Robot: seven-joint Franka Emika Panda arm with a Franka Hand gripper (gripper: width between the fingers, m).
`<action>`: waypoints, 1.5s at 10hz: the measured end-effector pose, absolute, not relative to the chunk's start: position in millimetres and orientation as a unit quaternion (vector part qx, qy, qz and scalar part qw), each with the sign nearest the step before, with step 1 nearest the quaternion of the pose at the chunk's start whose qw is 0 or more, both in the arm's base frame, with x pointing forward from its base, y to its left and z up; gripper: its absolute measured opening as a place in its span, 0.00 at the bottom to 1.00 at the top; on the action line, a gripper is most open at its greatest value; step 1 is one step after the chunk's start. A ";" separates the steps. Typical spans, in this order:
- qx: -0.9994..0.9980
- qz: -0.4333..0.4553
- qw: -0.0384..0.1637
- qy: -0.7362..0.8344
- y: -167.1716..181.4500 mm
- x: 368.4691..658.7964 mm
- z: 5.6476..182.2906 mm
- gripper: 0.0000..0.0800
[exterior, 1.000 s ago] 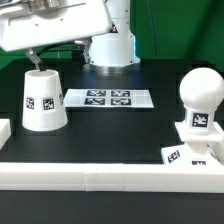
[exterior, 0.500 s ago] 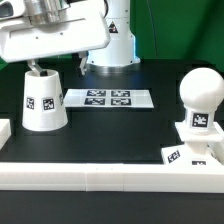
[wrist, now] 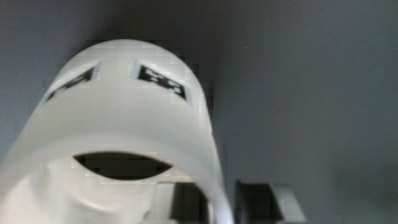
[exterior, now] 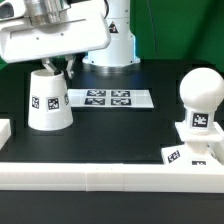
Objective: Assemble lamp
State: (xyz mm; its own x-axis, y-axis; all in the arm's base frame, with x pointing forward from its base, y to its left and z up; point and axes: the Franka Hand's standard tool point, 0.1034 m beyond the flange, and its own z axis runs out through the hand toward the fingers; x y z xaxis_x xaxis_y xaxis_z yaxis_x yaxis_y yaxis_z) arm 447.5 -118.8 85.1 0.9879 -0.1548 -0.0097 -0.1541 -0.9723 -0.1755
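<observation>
The lamp shade [exterior: 50, 100], a white tapered cup with tags, stands mouth down at the exterior view's left and leans a little. My gripper [exterior: 57, 67] is at its narrow top end. In the wrist view the shade [wrist: 125, 110] fills the left half of the picture, and its thin wall at the hole sits between the fingers of my gripper [wrist: 228, 205], which are closed on it. The round-topped bulb [exterior: 200, 95] stands upright in the square base [exterior: 188, 153] at the exterior view's right, far from the gripper.
The marker board [exterior: 108, 98] lies flat between the shade and the robot's pedestal [exterior: 110, 45]. A low white wall [exterior: 110, 172] runs along the front, with a short white block [exterior: 4, 130] at the left edge.
The gripper came down onto the shade's top. The shade then shifted a little toward the exterior view's right. Bulb and base have not moved.
</observation>
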 end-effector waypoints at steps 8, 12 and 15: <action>-0.987 -0.019 0.128 0.098 -64.9 475.0 130.2 0.05; -0.971 -0.019 0.161 0.173 -27.4 532.7 180.5 0.06; -0.972 -0.016 0.160 0.170 -28.9 528.3 175.6 0.06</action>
State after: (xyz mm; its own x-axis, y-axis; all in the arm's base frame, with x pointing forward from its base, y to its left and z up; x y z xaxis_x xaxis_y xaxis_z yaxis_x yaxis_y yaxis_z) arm 528.3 -28.9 175.6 0.9416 -0.3361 -0.0231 -0.3257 -0.8908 -0.3167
